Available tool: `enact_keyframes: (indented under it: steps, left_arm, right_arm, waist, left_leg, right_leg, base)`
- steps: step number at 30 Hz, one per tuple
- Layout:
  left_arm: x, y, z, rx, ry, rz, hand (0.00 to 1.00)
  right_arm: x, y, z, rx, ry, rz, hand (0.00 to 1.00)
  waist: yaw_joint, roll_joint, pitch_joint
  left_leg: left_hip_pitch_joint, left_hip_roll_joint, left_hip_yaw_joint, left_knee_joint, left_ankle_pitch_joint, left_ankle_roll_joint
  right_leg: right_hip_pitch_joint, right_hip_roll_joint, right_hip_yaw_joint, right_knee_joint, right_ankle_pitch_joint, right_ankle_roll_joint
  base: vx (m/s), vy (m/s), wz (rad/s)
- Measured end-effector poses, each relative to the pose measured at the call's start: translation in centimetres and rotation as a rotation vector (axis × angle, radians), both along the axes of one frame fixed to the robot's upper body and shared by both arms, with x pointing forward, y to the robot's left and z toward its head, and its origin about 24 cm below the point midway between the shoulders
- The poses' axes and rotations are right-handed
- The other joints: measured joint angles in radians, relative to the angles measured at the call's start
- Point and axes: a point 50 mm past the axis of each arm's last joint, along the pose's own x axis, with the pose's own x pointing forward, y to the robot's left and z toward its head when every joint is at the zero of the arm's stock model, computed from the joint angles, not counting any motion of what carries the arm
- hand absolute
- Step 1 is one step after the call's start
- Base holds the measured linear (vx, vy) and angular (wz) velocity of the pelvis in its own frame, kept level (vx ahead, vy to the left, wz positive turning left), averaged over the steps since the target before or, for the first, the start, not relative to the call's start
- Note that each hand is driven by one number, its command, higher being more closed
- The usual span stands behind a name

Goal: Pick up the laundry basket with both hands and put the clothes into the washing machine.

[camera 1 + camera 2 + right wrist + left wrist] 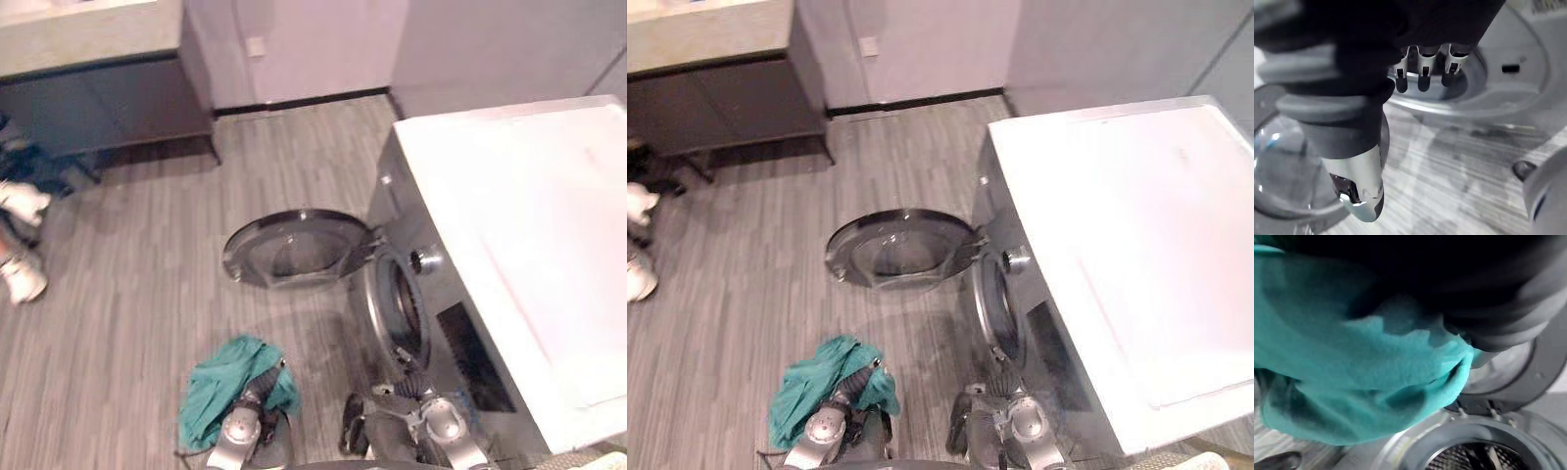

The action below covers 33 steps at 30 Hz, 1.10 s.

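Beside the washing machine (509, 215), grey plank floor (137, 313).

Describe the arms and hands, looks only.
Silver-grey left arm and right arm, each with a rounded metal joint at the wrist. A dark ribbed cover wraps the wrist and back of the left hand and right hand. The right hand's fingers are silver with dark tips; its thumb is silver.

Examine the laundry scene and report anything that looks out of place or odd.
The teal garment is bunched over the left hand, held up above the floor, not in the washing machine. Its door hangs wide open; the right hand is open, holding nothing.
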Motion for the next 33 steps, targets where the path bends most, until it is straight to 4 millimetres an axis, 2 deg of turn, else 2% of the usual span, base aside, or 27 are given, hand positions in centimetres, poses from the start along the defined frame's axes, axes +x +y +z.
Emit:
enact_keyframes:
  steps: [1, 2, 3, 4, 5, 8, 9, 10, 11, 12, 13, 14, 15, 16, 17, 18, 19, 24, 25, 26, 28, 29, 31, 33]
  left_arm:
    - [0.1, -0.1, 0.1, 0.0, -0.004, -0.006, 1.0]
    - [0.3, -0.3, 0.2, 0.0, -0.01, -0.014, 1.0]
    - [0.3, -0.5, 0.2, -0.002, -0.008, -0.02, 1.0]
    - [0.2, -0.7, 0.1, -0.004, -0.007, -0.029, 1.0]
    - [0.1, -1.3, -0.1, -0.012, 0.004, -0.047, 1.0]
    - [0.5, -0.4, 0.1, 0.022, -0.004, -0.055, 1.0]
    - [0.3, 0.0, -0.1, 0.034, 0.003, -0.053, 1.0]
    - [0.3, 0.1, -0.1, 0.037, 0.003, -0.052, 1.0]
    - [0.1, 0.3, -0.2, 0.041, 0.009, -0.048, 1.0]
    - [-0.1, 0.5, -0.2, 0.045, 0.013, -0.046, 1.0]
    - [0.0, 0.6, -0.2, 0.047, 0.014, -0.046, 1.0]
    - [0.0, 0.8, -0.2, 0.054, 0.009, -0.045, 1.0]
    - [0.0, 1.0, -0.2, 0.059, 0.014, -0.04, 1.0]
    - [0.0, 1.1, -0.2, 0.06, 0.015, -0.037, 1.0]
    - [0.0, 1.3, -0.2, 0.06, 0.014, -0.028, 1.0]
    - [0.1, 1.4, -0.1, 0.064, 0.009, -0.026, 1.0]
    - [0.1, 1.6, -0.1, 0.067, 0.009, -0.027, 1.0]
    - [0.7, 1.6, 0.1, 0.076, 0.005, -0.033, 1.0]
    - [1.5, 1.8, 0.6, 0.083, -0.015, -0.033, 1.0]
    - [2.4, 2.1, 1.1, 0.083, -0.042, -0.011, 1.0]
    - [3.5, 2.4, 1.9, 0.088, -0.075, 0.007, 1.0]
    - [4.2, 2.5, 2.3, 0.091, -0.1, 0.022, 1.0]
    - [5.3, 2.6, 3.2, 0.092, -0.14, 0.036, 1.0]
    - [7.9, 2.5, 5.4, 0.09, -0.232, 0.06, 1.0]
  right_arm:
    - [0.5, 0.6, 0.2, 0.016, -0.016, -0.001, 0.0]
    - [1.0, 0.7, 0.5, 0.016, -0.031, 0.003, 0.0]
    - [1.2, 0.8, 0.6, 0.015, -0.039, 0.006, 0.0]
    - [1.2, 0.8, 0.7, 0.015, -0.043, 0.011, 0.0]
    - [1.0, 0.5, 0.5, 0.003, -0.033, 0.014, 0.0]
    - [0.3, 1.1, 0.1, 0.023, -0.013, 0.013, 0.0]
    - [0.3, 1.2, 0.2, 0.026, -0.015, 0.012, 0.0]
    - [0.4, 1.3, 0.2, 0.025, -0.017, 0.012, 0.0]
    - [0.8, 1.3, 0.4, 0.023, -0.026, 0.019, 0.0]
    - [1.2, 1.6, 0.6, 0.021, -0.037, 0.034, 0.0]
    - [1.4, 1.7, 0.6, 0.019, -0.041, 0.04, 0.0]
    - [1.5, 2.0, 0.6, 0.011, -0.043, 0.053, 0.0]
    - [1.6, 2.1, 0.6, 0.007, -0.039, 0.059, 0.0]
    - [1.6, 2.0, 0.5, 0.004, -0.037, 0.057, 0.0]
    - [1.4, 2.0, 0.3, -0.004, -0.027, 0.057, 0.0]
    - [1.3, 1.8, 0.1, -0.009, -0.018, 0.057, 0.0]
    - [1.1, 1.8, 0.1, -0.011, -0.013, 0.056, 0.0]
    - [0.8, 0.2, -0.2, -0.061, 0.007, 0.049, 0.0]
    - [1.2, -0.3, 0.0, -0.079, -0.004, 0.045, 0.0]
    - [2.1, -0.5, 0.5, -0.094, -0.031, 0.043, 0.0]
    - [3.6, -0.6, 1.4, -0.11, -0.072, 0.057, 0.0]
    - [4.5, -0.6, 2.0, -0.115, -0.1, 0.058, 0.0]
    - [5.5, -0.7, 2.9, -0.115, -0.144, 0.044, 0.0]
    - [7.2, -0.9, 4.3, -0.095, -0.204, 0.009, 0.0]
  waist:
    - [0.001, -0.005, 0.003]
    - [0.002, -0.003, 0.002]
    - [0.002, 0.008, 0.001]
    - [0.003, 0.023, 0.0]
    - [-0.001, 0.064, 0.003]
    - [0.004, 0.003, -0.018]
    - [0.001, -0.004, -0.021]
    - [-0.002, -0.003, -0.02]
    - [-0.001, -0.002, -0.019]
    - [-0.001, -0.002, -0.018]
    - [-0.002, -0.002, -0.017]
    - [0.001, -0.008, -0.01]
    - [0.0, -0.009, -0.007]
    - [-0.001, -0.006, -0.006]
    - [0.001, -0.006, -0.005]
    - [0.001, -0.004, -0.001]
    - [0.0, 0.0, 0.002]
    - [-0.006, 0.006, 0.007]
    - [-0.014, 0.009, 0.035]
    - [-0.014, 0.009, 0.067]
    - [-0.017, 0.014, 0.102]
    - [-0.024, 0.019, 0.118]
    - [-0.031, 0.02, 0.138]
    - [-0.045, 0.016, 0.169]
  left_leg:
    - [0.0, -0.047, -0.104, -0.121, -0.006, -0.008]
    - [0.009, -0.086, -0.208, -0.227, 0.0, -0.018]
    - [0.021, -0.095, -0.261, -0.298, 0.028, -0.041]
    - [0.027, -0.083, -0.275, -0.336, 0.076, -0.046]
    - [0.035, -0.047, -0.275, -0.34, 0.112, -0.049]
    - [0.041, -0.077, -0.135, -0.355, 0.095, -0.018]
    - [0.042, -0.087, -0.077, -0.357, 0.084, 0.001]
    - [0.042, -0.089, -0.051, -0.352, 0.078, 0.011]
    - [0.041, -0.09, 0.005, -0.342, 0.064, 0.034]
    - [0.041, -0.081, 0.065, -0.339, 0.057, 0.05]
    - [0.042, -0.076, 0.092, -0.341, 0.054, 0.058]
    - [0.057, -0.072, 0.145, -0.342, 0.046, 0.072]
    - [0.074, -0.066, 0.186, -0.342, 0.039, 0.083]
    - [0.082, -0.063, 0.201, -0.341, 0.037, 0.084]
    - [0.093, -0.054, 0.231, -0.344, 0.035, 0.081]
    - [0.106, -0.042, 0.256, -0.343, 0.03, 0.072]
    - [0.111, -0.034, 0.263, -0.344, 0.028, 0.068]
    - [0.111, 0.023, 0.328, -0.348, 0.037, 0.037]
    - [0.087, 0.046, 0.325, -0.29, 0.036, 0.035]
    - [0.051, 0.068, 0.293, -0.208, 0.035, 0.035]
    - [-0.014, 0.073, 0.177, -0.092, 0.025, 0.05]
    - [-0.041, 0.069, 0.118, -0.058, 0.007, 0.031]
    - [-0.06, 0.069, 0.111, -0.037, -0.032, 0.011]
    - [-0.158, 0.066, 0.115, 0.035, -0.089, 0.008]
  right_leg:
    - [0.003, 0.003, 0.06, 0.001, 0.001, 0.002]
    - [0.006, 0.006, 0.111, 0.002, 0.001, 0.026]
    - [0.011, 0.017, 0.157, 0.003, -0.006, 0.05]
    - [0.015, 0.03, 0.182, 0.005, -0.013, 0.067]
    - [0.023, 0.06, 0.238, 0.012, -0.048, 0.12]
    - [-0.047, 0.002, 0.353, 0.036, -0.05, 0.167]
    - [-0.07, -0.015, 0.406, 0.036, -0.046, 0.193]
    - [-0.079, -0.022, 0.429, 0.035, -0.042, 0.201]
    - [-0.103, -0.028, 0.457, 0.034, -0.026, 0.227]
    - [-0.135, -0.052, 0.417, 0.037, -0.005, 0.234]
    - [-0.15, -0.071, 0.351, 0.045, 0.001, 0.224]
    - [-0.178, -0.124, 0.155, 0.108, -0.017, 0.198]
    - [-0.187, -0.181, -0.018, 0.169, -0.048, 0.154]
    - [-0.186, -0.203, -0.08, 0.197, -0.059, 0.137]
    - [-0.175, -0.225, -0.162, 0.214, -0.077, 0.136]
    - [-0.168, -0.229, -0.198, 0.195, -0.076, 0.148]
    - [-0.165, -0.223, -0.194, 0.184, -0.066, 0.157]
    - [-0.206, -0.146, -0.127, 0.14, -0.033, 0.133]
    - [-0.21, -0.125, -0.118, 0.136, -0.024, 0.124]
    - [-0.223, -0.108, -0.101, 0.15, -0.016, 0.112]
    - [-0.263, -0.084, -0.061, 0.193, -0.009, 0.107]
    - [-0.3, -0.072, -0.037, 0.228, -0.009, 0.107]
    - [-0.368, -0.067, -0.017, 0.288, -0.01, 0.107]
    - [-0.513, -0.072, 0.016, 0.389, -0.011, 0.109]
  base:
    - [0.23, 0.202, -1.47]
    - [0.22, 0.222, -1.73]
    - [0.21, 0.244, -1.47]
    - [0.2, 0.352, -1.58]
    - [0.18, 0.429, -1.37]
    - [0.05, 0.295, -1.2]
    - [-0.01, 0.329, -1.27]
    - [-0.04, 0.319, -1.37]
    - [-0.06, 0.244, -1.34]
    - [-0.07, 0.223, -1.32]
    - [-0.09, 0.177, -1.19]
    - [-0.07, 0.11, -1.1]
    - [-0.06, 0.076, -1.02]
    - [-0.04, 0.008, -0.87]
    - [-0.03, -0.046, -0.78]
    - [-0.03, -0.06, -0.73]
    - [-0.03, -0.113, -0.67]
    - [0.02, -0.109, -0.55]
    - [0.0, -0.065, -0.49]
    - [-0.02, -0.062, -0.64]
    - [-0.06, -0.028, -0.8]
    - [-0.05, 0.03, -0.8]
    - [-0.1, 0.056, -0.72]
    - [-0.18, 0.051, -0.66]
